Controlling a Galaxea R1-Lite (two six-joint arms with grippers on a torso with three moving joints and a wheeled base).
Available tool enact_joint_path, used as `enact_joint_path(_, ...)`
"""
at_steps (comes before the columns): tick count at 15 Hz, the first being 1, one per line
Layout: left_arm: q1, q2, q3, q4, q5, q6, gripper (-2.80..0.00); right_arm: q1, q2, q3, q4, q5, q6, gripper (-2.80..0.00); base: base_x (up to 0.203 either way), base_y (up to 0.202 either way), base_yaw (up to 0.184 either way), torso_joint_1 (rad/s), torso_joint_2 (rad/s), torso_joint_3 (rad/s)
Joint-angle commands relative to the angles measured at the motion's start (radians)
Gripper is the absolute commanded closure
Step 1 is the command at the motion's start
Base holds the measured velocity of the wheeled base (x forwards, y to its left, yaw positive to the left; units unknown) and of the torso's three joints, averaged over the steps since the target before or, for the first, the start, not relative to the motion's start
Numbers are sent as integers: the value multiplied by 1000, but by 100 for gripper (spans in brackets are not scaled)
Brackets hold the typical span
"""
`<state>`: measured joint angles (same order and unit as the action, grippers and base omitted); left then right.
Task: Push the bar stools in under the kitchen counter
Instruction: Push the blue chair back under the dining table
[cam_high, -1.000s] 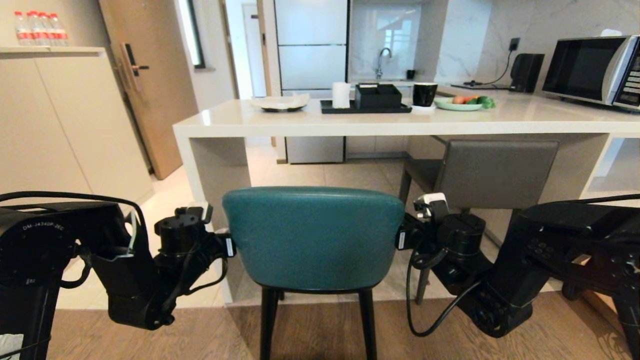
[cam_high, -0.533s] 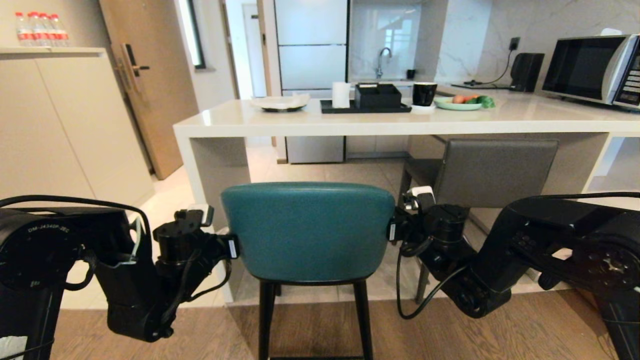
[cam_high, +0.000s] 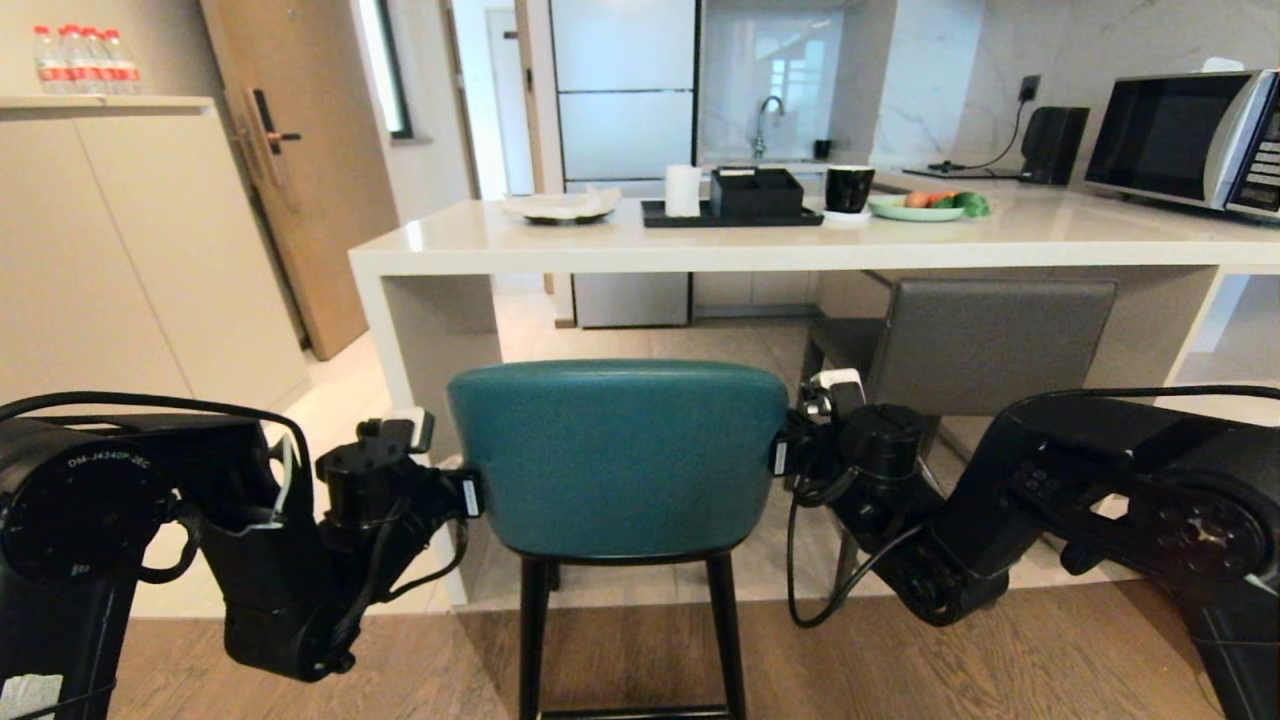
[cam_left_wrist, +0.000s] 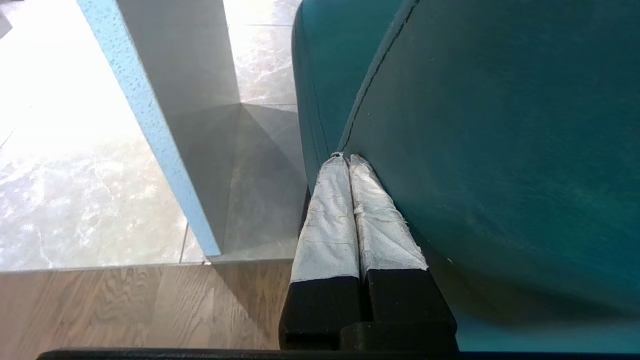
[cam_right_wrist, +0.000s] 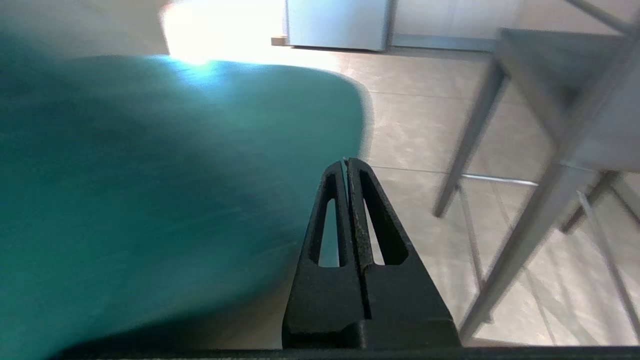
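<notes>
Teal stool (cam_high: 618, 455) nearer the counter (cam_high: 640, 245) than before, both pressed-together hands (cam_left_wrist: 345, 160) (cam_right_wrist: 346, 162) flanking its back.

The floor (cam_high: 1000, 660) is running as wood planks along the bottom of the frame and as pale tiles beyond them. The teal stool (cam_high: 617, 455) is standing on it at lower centre, the grey stool (cam_high: 990, 345) at right under the counter (cam_high: 760, 245), whose slab leg is resting on the tiles at centre left.
</notes>
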<state>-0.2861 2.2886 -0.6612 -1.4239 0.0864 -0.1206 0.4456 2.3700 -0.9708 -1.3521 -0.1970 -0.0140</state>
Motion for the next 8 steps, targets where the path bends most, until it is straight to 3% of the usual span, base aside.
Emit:
enact_joint_path(1,8,21,-64,23,-1,0,0,-4,-18,23,-10,-2,0,0,0,0,0,0,0,0)
enact_joint_path(4,12,3,-90,58,-2,2,0,-2,-20,24,-10,-4,0,0,0,0,0,0,0,0)
enact_joint_path(8,1,6,-51,16,-1,5,0,-5,-12,16,-10,-2,0,0,0,0,0,0,0,0)
